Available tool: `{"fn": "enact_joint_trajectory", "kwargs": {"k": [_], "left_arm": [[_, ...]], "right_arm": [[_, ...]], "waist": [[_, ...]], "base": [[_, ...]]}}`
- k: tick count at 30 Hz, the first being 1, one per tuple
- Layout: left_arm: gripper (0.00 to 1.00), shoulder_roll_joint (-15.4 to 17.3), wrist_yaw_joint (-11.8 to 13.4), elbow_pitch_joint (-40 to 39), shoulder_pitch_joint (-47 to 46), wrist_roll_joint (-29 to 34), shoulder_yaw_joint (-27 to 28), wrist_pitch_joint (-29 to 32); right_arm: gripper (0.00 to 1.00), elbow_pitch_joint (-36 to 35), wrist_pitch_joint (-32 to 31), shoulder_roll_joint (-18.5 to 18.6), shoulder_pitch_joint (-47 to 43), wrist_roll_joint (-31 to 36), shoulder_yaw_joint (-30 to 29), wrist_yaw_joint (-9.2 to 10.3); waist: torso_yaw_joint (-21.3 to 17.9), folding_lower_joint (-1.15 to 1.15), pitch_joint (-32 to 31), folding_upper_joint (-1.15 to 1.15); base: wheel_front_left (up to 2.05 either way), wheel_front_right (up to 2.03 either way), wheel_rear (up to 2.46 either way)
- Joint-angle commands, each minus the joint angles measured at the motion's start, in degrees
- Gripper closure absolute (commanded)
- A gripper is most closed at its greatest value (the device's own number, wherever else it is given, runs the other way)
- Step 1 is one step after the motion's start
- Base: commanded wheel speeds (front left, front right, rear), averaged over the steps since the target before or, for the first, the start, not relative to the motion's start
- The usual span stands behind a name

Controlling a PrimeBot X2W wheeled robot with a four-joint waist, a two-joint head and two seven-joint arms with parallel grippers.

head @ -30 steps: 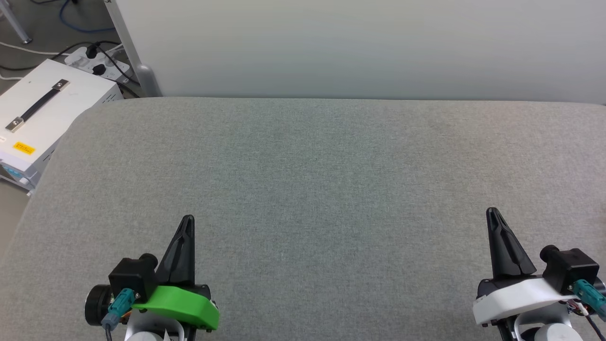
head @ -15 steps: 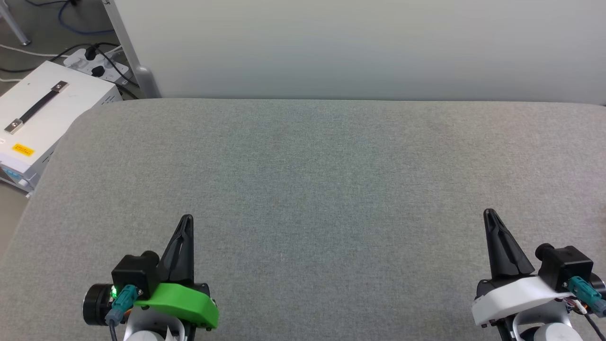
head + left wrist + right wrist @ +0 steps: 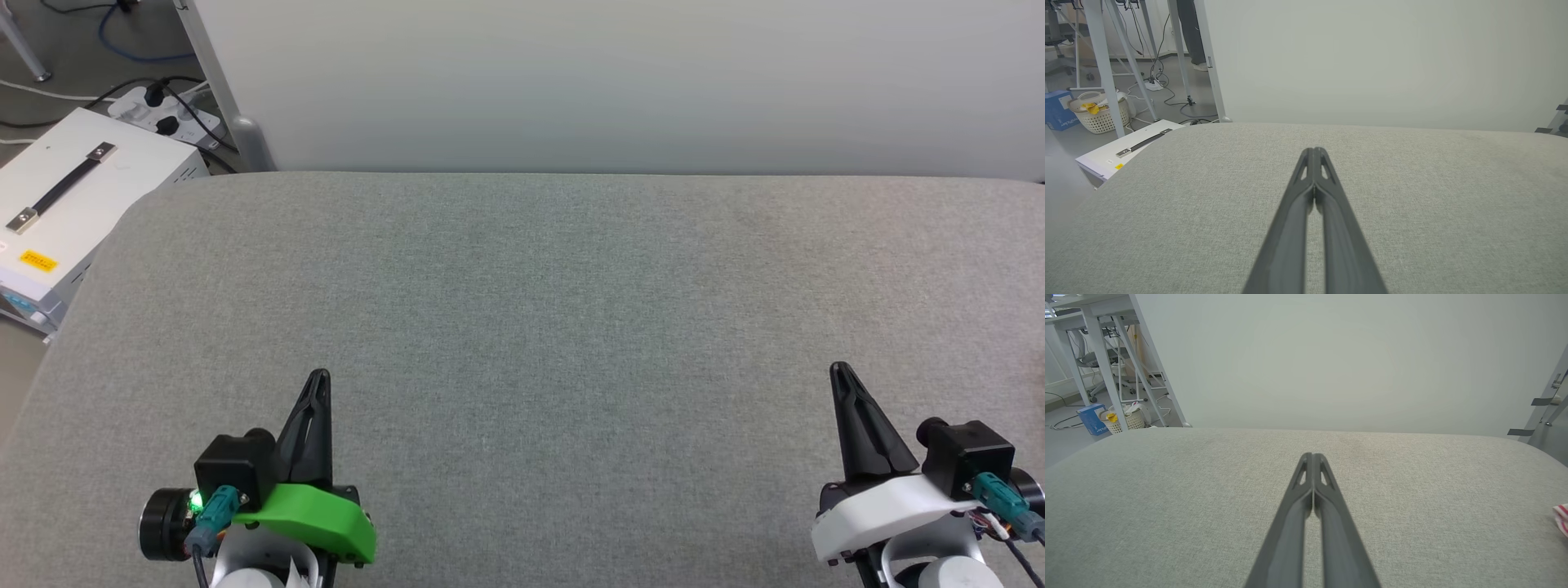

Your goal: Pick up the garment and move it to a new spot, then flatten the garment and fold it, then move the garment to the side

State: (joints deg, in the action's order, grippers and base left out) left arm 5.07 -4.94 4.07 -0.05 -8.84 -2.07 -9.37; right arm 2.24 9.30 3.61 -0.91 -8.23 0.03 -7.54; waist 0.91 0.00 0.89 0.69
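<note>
Nothing on the counter (image 3: 539, 327) has moved in the last second; the head camera has shifted slightly.
- Two pincers: left pincer (image 3: 318, 380) and right pincer (image 3: 839, 374), each pressed together, over the grey fabric.
- One garment (image 3: 1561, 517): a red-white striped corner on the counter's right, well apart from both pincers.
- Off the left corner: one white case (image 3: 73, 212), one power strip (image 3: 159, 102).

The right gripper (image 3: 1312, 456), two long dark fingers pressed tip to tip, points across a pale grey woven fabric surface (image 3: 1167, 506). Far to its right lies a red-and-white striped corner of the garment (image 3: 1561, 517).
</note>
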Motion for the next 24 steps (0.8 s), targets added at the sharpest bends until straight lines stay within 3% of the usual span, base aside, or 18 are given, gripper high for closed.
{"fn": "enact_joint_trajectory", "kwargs": {"k": [1, 24], "left_arm": [[1.00, -0.39, 0.43, -0.29, 0.02, 0.77, 0.21, 0.38], [1.00, -0.92, 1.76, -1.41, 0.03, 3.15, 0.76, 3.03]], "right_arm": [[1.00, -0.38, -0.45, -0.15, 0.35, 0.68, -0.01, 0.02], [1.00, -0.93, -3.06, -0.32, 0.51, 2.91, -0.02, 0.03]], "waist": [[-0.01, 0.00, -0.01, -0.26], [-0.28, 0.00, -0.27, -0.39]], "base": [[0.00, 0.00, 0.00], [0.00, 0.00, 0.00]]}}
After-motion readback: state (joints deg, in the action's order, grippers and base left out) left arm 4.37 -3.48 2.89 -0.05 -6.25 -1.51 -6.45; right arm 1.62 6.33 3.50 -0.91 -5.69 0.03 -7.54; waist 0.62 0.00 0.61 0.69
